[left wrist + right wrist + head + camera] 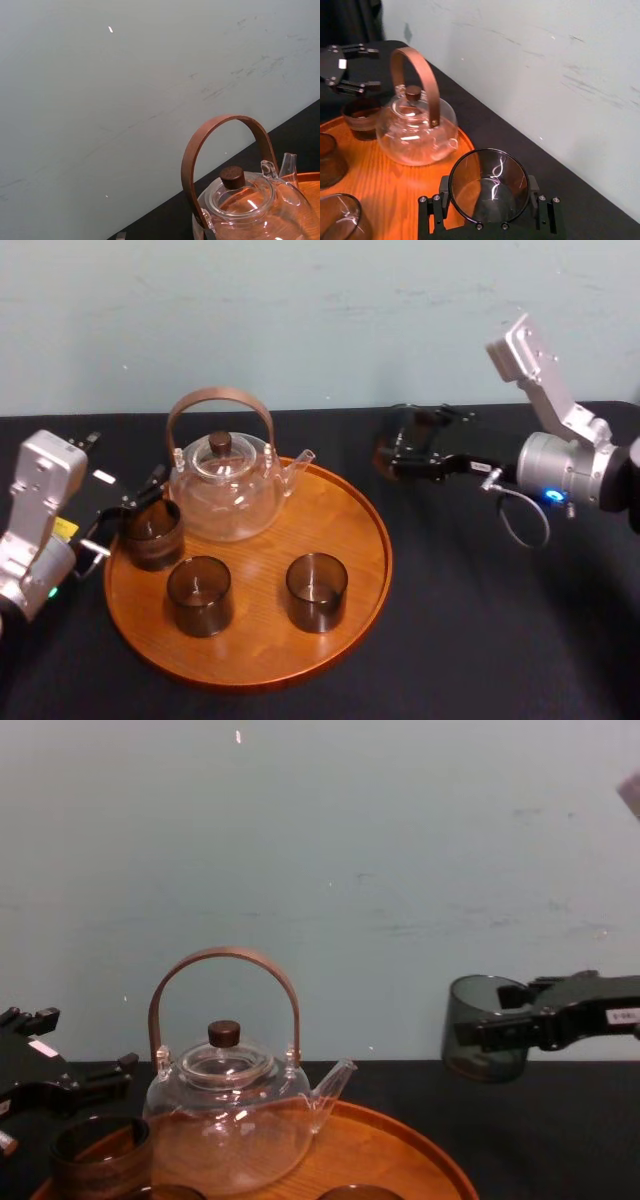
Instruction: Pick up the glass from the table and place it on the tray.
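Tray at lower centre carries a teapot. Right gripper at upper right clamps a glass off the table. Left gripper at left edge, fingers apart.

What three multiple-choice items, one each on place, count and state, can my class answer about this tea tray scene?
1. Where is the glass in the right gripper?
A. Standing on the tray
B. In the air, right of the tray
C. Under the tray

2. How many glasses stand on the tray?
A. One
B. Three
C. Five

3. Which gripper's jaws are shut on a glass?
A. Right
B. Left
C. Neither

Key: 1 B, it hangs clear of the rim; 2 B, three stand there; 3 A, the left gripper, at the tray's left edge, is open.
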Motion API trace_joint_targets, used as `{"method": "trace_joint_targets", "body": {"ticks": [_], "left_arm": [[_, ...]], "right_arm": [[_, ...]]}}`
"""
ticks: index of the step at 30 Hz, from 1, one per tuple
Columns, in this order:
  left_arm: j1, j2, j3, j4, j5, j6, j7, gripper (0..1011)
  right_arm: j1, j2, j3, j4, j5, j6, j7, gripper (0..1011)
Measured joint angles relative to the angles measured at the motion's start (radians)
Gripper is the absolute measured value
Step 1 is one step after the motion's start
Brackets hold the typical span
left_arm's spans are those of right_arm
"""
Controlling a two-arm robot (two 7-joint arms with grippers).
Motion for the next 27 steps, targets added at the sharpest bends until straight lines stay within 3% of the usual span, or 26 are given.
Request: {"method": "trace_joint_targets", "body": {"ticks": [17,27], "left_arm": [[0.000,0.000,0.000,0.000,0.000,0.000,0.000,1002],[0.000,0.000,0.000,0.000,0.000,0.000,0.000,1002]], "right_arm": [[0.069,-0.046,-0.103,0.084,-0.010,-0.069,0.099,903],[0.108,-0.096,-0.155,0.176,-0.011,-0.118,0.142,903]]}}
